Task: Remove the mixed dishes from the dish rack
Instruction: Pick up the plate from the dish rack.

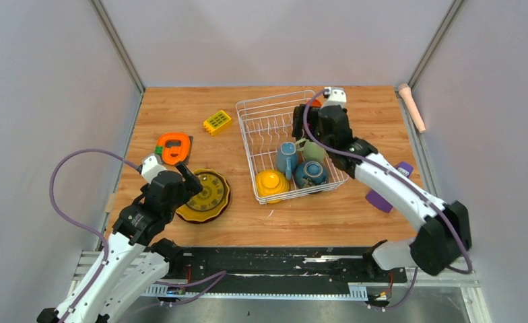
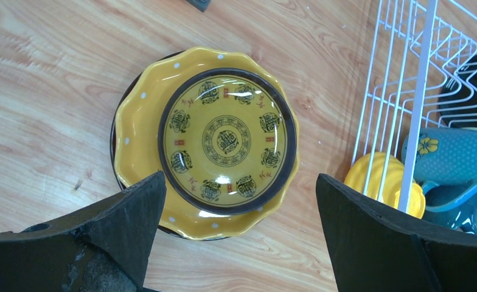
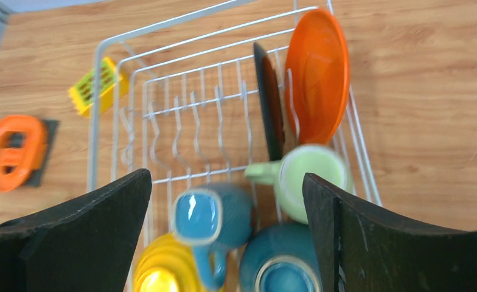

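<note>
Left claw point(image 2: 239, 182): jaws spread wide, nothing between them; hangs above the stacked plates on the wooden table point(image 1: 180, 101).
Right claw point(image 3: 227, 179): jaws spread wide, nothing held; poised over the right end of the rack, above the mugs.
White wire dish rack point(image 1: 275, 97): sits on the table right of centre, long side angled slightly.
Yellow scalloped plate under a smaller dish with dark ring and printed medallions point(image 2: 227, 143): flat on the table left of the rack, outside it.
Dark brown round plate point(image 2: 115, 146): directly under the yellow plate, only its rim showing.
Orange round plate point(image 3: 318, 79): upright between tines at the far right end of the rack.
Dark thin plate point(image 3: 269, 103): upright in the rack, just beside the orange plate.
Pale green mug point(image 3: 309, 179): in the rack, near the two upright plates.
Blue mug point(image 3: 208, 219): in the rack, beside the green mug.
Yellow bowl point(image 1: 273, 184): near-left corner of the rack.
Dark teal bowl point(image 1: 311, 173): near-right corner, beside the yellow bowl.
Small yellow studded brick point(image 1: 217, 122): on the table just left of the rack.
Orange round gadget point(image 1: 173, 147): on the table, beyond the stacked plates.
</note>
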### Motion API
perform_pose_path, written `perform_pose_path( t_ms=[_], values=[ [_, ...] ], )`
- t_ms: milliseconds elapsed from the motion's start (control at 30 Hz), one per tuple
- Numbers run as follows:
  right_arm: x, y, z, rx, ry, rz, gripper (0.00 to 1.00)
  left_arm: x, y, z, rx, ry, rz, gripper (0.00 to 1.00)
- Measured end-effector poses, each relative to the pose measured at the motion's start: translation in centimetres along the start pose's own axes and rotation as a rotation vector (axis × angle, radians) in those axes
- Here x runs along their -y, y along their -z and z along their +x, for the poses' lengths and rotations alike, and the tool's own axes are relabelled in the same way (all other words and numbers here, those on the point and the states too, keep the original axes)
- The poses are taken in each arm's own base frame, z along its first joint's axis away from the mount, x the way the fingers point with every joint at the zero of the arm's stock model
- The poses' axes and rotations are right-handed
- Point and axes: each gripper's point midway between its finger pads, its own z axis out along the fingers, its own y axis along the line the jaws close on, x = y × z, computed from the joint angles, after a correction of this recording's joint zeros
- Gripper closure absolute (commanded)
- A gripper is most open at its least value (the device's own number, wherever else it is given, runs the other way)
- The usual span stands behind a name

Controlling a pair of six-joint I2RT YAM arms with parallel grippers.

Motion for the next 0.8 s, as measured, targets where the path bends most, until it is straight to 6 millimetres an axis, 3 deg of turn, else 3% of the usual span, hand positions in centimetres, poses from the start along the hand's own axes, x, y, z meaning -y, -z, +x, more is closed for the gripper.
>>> perform_pose_path(
  t_ms=[100,267,333,400,800],
  values=[
    [0.5,-3.7,0.0,-0.039,0.081,0.057,0.1,0.4,-0.3,0.4,-0.014,-0.028,0.019,0.0],
    [1.3,-9.4,1.6,-0.132,0.19,0.141,0.19,0.0,-1.0,1.7,-0.041,-0.073,0.03,0.0],
    [1.8,-10.8,2.2,-0.155,0.221,0.166,0.3,-0.1,-1.0,1.9,-0.047,-0.08,0.033,0.0],
    [2.2,-11.9,2.7,-0.177,0.255,0.19,0.39,0.1,-0.9,1.9,-0.047,-0.079,0.044,0.0],
    [4.0,-15.2,3.2,-0.198,0.346,0.272,0.57,0.3,-1.0,1.8,-0.041,-0.084,0.055,0.0]
  ],
)
